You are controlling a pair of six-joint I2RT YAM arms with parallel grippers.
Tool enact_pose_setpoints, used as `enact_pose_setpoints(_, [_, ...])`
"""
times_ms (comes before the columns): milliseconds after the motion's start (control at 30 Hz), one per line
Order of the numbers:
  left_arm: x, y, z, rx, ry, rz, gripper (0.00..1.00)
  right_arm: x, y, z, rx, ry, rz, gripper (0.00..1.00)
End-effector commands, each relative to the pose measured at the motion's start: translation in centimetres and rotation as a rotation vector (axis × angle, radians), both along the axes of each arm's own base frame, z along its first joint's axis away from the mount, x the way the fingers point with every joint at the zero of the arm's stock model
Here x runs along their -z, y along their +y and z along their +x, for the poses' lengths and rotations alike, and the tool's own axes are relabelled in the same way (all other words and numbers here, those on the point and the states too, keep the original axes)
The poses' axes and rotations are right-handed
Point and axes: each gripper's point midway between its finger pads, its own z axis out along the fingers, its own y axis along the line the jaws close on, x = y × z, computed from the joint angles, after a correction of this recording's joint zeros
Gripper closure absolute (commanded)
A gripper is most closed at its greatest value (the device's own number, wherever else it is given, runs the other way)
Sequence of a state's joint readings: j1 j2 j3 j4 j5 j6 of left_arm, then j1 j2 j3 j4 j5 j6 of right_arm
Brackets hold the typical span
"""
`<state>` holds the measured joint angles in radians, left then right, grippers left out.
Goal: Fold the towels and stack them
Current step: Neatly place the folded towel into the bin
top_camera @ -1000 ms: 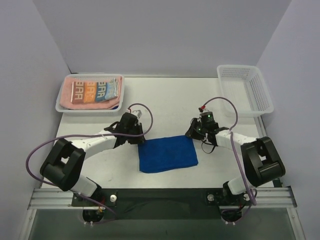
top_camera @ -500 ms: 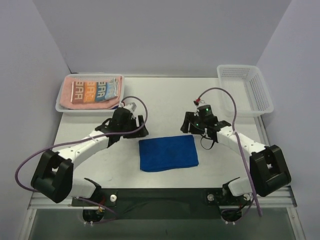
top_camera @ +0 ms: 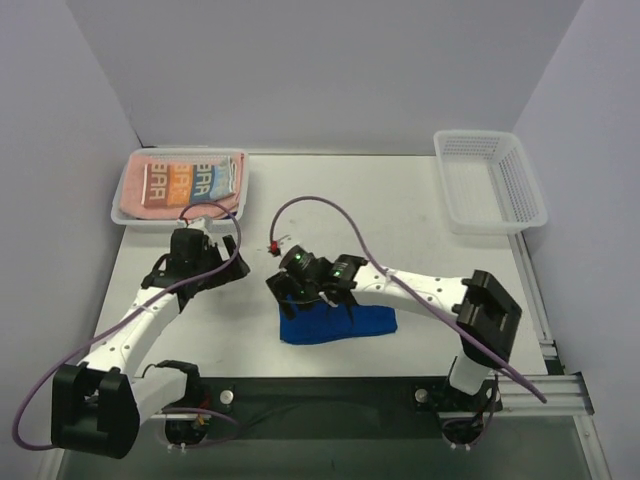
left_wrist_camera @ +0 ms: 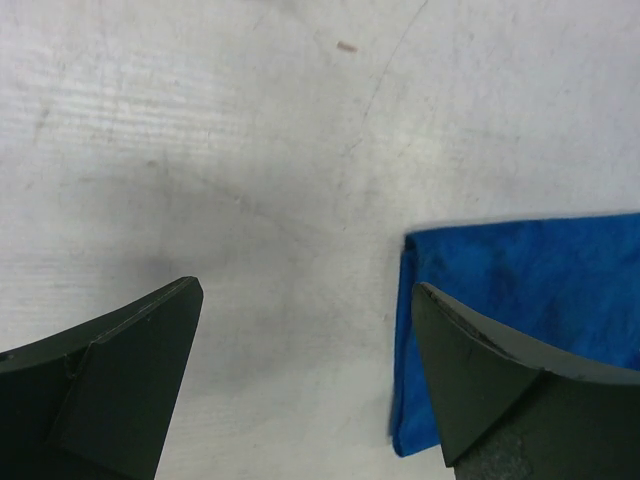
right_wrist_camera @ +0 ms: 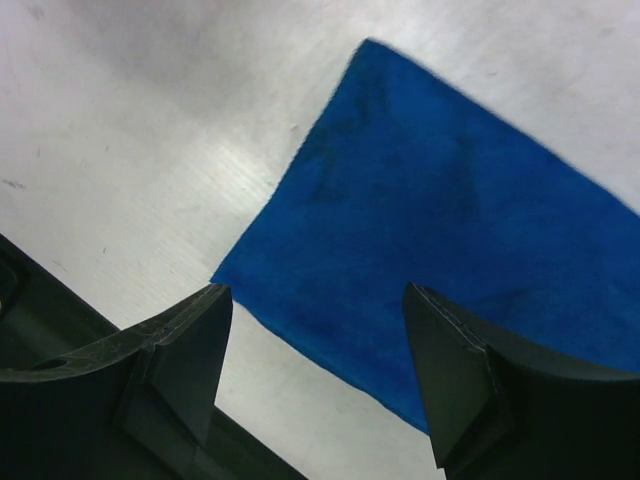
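Right gripper [right_wrist_camera: 312,298] hangs with jaws apart over the folded blue towel [right_wrist_camera: 450,220], at its near-left corner, holding nothing. Left gripper [left_wrist_camera: 305,290] gapes above bare table [left_wrist_camera: 200,120]. The layers seem aligned, though the edges are unclear. Pinch all layers before carrying to the stacked towels [top_camera: 180,183].

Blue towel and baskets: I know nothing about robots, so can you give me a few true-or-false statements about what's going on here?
The blue towel lies on the table, in no basket. True.
The right gripper is clamped on the blue towel. False: its jaws stand open over it, holding nothing.
The right basket holds a towel. False: nothing lies in it.
The lettered towel lies atop the salmon-pink towel in the left basket. True.
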<state>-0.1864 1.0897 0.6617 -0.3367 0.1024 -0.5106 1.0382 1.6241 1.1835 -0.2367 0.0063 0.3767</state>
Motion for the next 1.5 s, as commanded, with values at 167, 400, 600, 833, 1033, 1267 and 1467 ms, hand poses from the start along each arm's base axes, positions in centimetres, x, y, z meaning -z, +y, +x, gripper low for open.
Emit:
enact_pose_setpoints(167, [0.6,1.3,-2.9,0.0,0.041,0.041,0.03,4.8,3.0,-3.7,-0.097,0.039,-0.217,0.37])
enact_pose_setpoints(400, [1.9,2.6,-2.9,-0.075,0.091,0.086,0.03,7.4,4.2,-4.1,-0.113,0.061,-0.29,0.42])
enact_pose_setpoints(600, [1.9,2.7,-2.9,-0.081,0.094,0.087,0.03,10.3,3.5,-5.4,-0.118,0.114,-0.36,0.46])
enact_pose_setpoints(833, [2.2,2.3,-3.0,-0.069,0.111,0.075,0.03,11.2,1.6,-5.0,-0.071,0.117,-0.412,0.87])
enact_pose_setpoints(1033, [2.4,0.9,-3.2,-0.029,0.121,0.006,0.02,8.2,1.9,-3.8,-0.035,0.081,-0.236,1.0])
enact_pose_setpoints(1267, [1.8,-4.2,-3.8,0.029,0.14,-0.277,0.03,5.1,3.1,-2.9,0.007,0.118,0.072,1.0])
enact_pose_setpoints(1467, [1.5,-8.9,-4.2,0.087,0.137,-0.386,0.03,2.7,3.8,-1.9,0.037,0.09,0.255,1.0])
